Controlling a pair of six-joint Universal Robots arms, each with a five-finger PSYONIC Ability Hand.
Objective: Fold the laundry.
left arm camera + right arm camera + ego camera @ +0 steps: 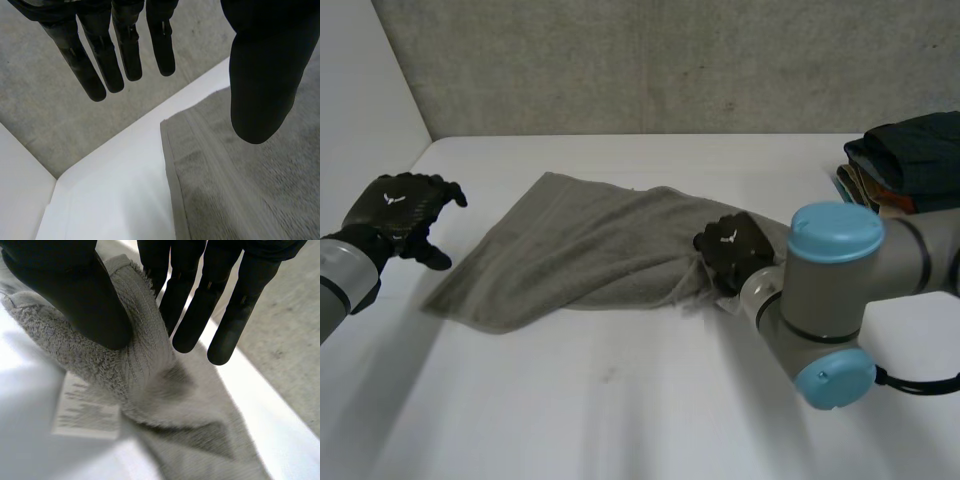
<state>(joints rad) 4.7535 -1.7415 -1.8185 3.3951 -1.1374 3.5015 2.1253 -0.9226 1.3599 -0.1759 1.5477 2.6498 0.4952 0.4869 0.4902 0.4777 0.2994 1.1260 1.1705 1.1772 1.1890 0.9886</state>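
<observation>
A grey towel (580, 245) lies rumpled across the middle of the white table (620, 400). My right hand (732, 248) is at the towel's right end. In the right wrist view this hand (75, 290) pinches a raised fold of the towel (145, 355) between thumb and fingers, next to a white care label (85, 410). My left hand (400, 210) hovers just left of the towel's left edge, apart from the cloth. Its fingers (125, 50) are straight and spread, holding nothing, above a towel corner (240, 190).
A stack of folded dark clothes (905, 160) sits at the table's far right. A grey wall (650, 60) runs behind the table, and a white side wall (360, 90) stands at the left. My right arm's big joint (830, 300) hangs over the table's front right.
</observation>
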